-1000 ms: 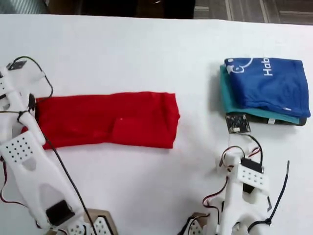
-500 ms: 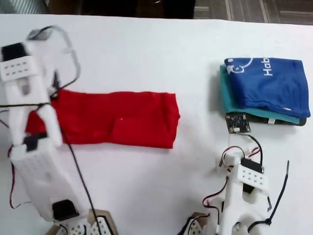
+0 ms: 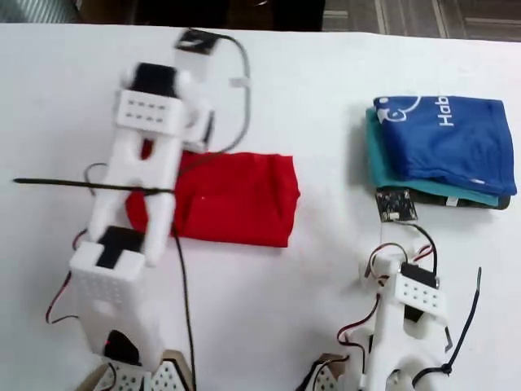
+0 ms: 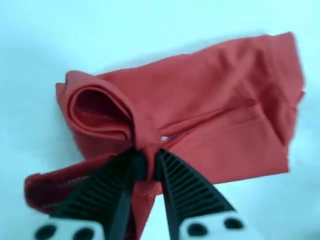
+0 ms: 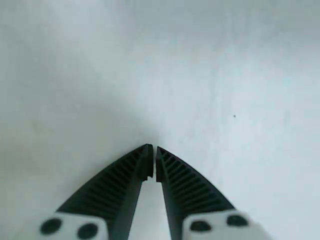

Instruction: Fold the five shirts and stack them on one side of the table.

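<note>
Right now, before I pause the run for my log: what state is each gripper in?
Left gripper: shut on the red shirt, pinching a folded edge.
Right gripper: shut, holding nothing.

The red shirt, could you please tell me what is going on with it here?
The left gripper is shut on one end of the red shirt, holding that end doubled over the rest on the table. The right gripper is shut on nothing, over bare table. A blue shirt lies folded on a teal shirt at the side of the table near the right arm.
</note>
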You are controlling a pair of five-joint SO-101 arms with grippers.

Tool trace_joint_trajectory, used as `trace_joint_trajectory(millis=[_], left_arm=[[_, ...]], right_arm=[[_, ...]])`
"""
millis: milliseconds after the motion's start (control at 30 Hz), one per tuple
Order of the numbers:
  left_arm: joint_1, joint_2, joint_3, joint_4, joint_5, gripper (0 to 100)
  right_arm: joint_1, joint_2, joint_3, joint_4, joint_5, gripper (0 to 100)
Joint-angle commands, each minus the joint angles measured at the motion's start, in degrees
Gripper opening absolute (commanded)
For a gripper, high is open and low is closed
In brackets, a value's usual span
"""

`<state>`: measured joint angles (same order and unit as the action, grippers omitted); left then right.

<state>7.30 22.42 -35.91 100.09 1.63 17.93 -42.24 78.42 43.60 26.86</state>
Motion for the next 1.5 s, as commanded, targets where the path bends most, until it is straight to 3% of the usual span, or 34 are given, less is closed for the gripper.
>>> trace_joint_trajectory(millis=[0,200,400,633,1167,1333,1467], left_arm=[[4.6,-3.7,0.0,-0.6,1.5,3],[8.8,-3.6,0.2,-1.6,1.8,3],[13.0,-3.6,0.2,-6.5,8.5,3],[18.1,-3.5,0.3,-8.0,10.5,3],[18.2,6.9,-0.3,-11.3,10.0,4],[18.2,6.8,-0.3,-10.5,2.5,26],[15.4,6.5,-7.0,-6.7,-4.9,22]], right_arm=[[-0.3,-1.5,-0.3,-1.0,-1.5,1.9],[-0.2,-1.5,-0.3,-1.5,-1.8,1.9],[-0.2,-1.5,-0.3,-1.5,-1.8,1.9],[-0.4,-1.5,-0.3,-1.5,-1.8,1.9],[-0.4,-1.5,-0.3,-1.6,-1.8,1.9],[-0.5,-1.5,-0.3,-1.6,-1.7,1.9],[-0.5,-1.5,-0.3,-1.6,-1.6,1.9]])
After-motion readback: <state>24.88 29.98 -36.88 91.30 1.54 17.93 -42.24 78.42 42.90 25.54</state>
